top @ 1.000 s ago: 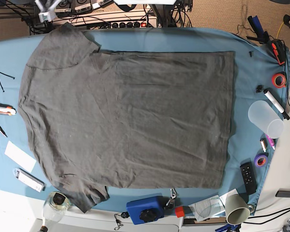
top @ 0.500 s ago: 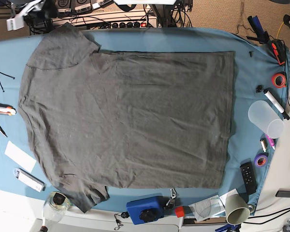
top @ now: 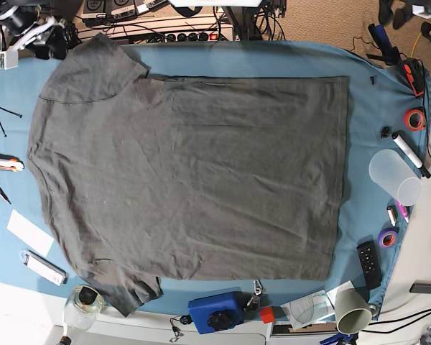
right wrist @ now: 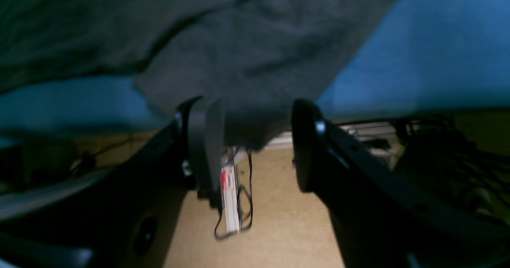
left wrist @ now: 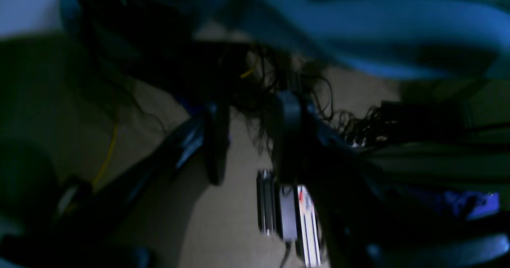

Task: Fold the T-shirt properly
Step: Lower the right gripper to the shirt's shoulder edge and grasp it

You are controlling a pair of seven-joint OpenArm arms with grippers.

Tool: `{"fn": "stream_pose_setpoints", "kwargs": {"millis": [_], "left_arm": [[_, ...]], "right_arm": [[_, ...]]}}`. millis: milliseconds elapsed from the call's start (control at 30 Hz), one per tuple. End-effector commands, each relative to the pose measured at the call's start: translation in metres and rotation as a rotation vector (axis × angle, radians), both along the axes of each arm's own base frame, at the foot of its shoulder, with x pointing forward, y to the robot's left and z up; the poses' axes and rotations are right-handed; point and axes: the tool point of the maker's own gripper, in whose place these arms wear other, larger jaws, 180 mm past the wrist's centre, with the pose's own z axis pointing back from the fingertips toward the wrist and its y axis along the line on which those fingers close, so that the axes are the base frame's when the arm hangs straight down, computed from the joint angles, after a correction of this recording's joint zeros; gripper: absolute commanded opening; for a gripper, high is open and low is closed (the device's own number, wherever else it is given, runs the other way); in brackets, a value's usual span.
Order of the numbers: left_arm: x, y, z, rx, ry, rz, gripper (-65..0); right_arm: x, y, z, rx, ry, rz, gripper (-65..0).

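The dark grey T-shirt [top: 194, 172] lies flat on the blue table cloth [top: 244, 66], neck side to the left, hem to the right. My right gripper [top: 52, 42] is at the far left corner, just off the upper sleeve [top: 104, 65]. In the right wrist view it [right wrist: 255, 152] is open, its fingers [right wrist: 205, 148] standing either side of the sleeve's edge [right wrist: 255, 72], which hangs past the table edge. My left gripper [top: 396, 13] is off the table's far right corner. In the left wrist view it [left wrist: 253, 140] is open and empty over floor and cables.
Right of the hem lie a marker [top: 411, 154], a clear plastic cup [top: 394, 177], tape rolls [top: 414, 118] and a remote [top: 368, 264]. A blue device [top: 215, 310] and a paper cup [top: 352, 310] sit at the front edge. Pliers [top: 1, 164] and a jar [top: 85, 302] are at the left.
My right arm has swung left and down in the base view, to the sleeve corner. My left gripper has come into view at the top right. The T-shirt has not moved.
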Motion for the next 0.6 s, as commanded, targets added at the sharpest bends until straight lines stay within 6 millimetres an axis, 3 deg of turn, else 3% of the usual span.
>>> {"fn": "stream_pose_setpoints", "kwargs": {"millis": [0,267,433,567], "left_arm": [[0.003,0.000,0.011,-0.005,-0.028,-0.013,-45.2],[0.016,-0.007,0.024,-0.005,-0.075,-0.040,-45.2],[0.017,-0.007,0.025,-0.007,-0.079,-0.038,-45.2],[0.017,-0.007,0.025,-0.007,-0.079,-0.037,-45.2]], "right_arm": [[0.006,-0.004,0.008,-0.022,-0.029,-0.001,-37.1],[0.010,-0.029,0.004,-0.088,-0.039,-0.099,-37.1],[0.003,-0.047,-0.021,-0.007,0.006,-0.175,-37.1],[0.009,-0.055,-0.035,0.113,0.007,-0.175,-37.1]]}}
